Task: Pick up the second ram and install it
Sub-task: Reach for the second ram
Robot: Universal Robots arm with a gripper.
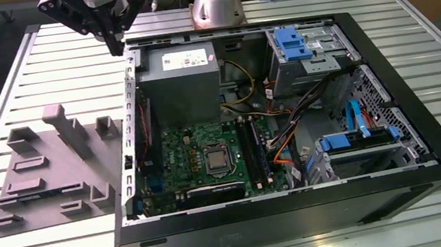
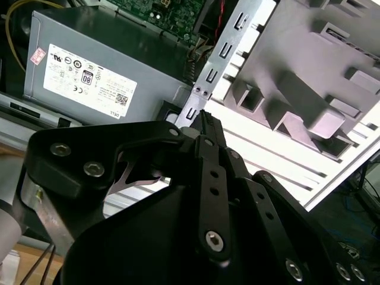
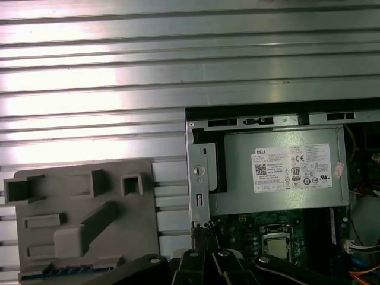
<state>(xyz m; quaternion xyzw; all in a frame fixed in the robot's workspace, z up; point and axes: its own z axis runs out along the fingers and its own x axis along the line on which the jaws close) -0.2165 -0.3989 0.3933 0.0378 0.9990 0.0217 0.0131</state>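
White printed label [image 2: 83,80] on power supply [image 2: 157,68]

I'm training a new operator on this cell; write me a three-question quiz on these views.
1. Fill in: the open black computer case rests on a metal table made of ____.
2. True or false: the grey plastic holder tray lies inside the case.
3. The black gripper hangs: A) over the tray's middle; B) by the case corner near the grey power supply box; C) down inside the case.
Key: slats; false; B.
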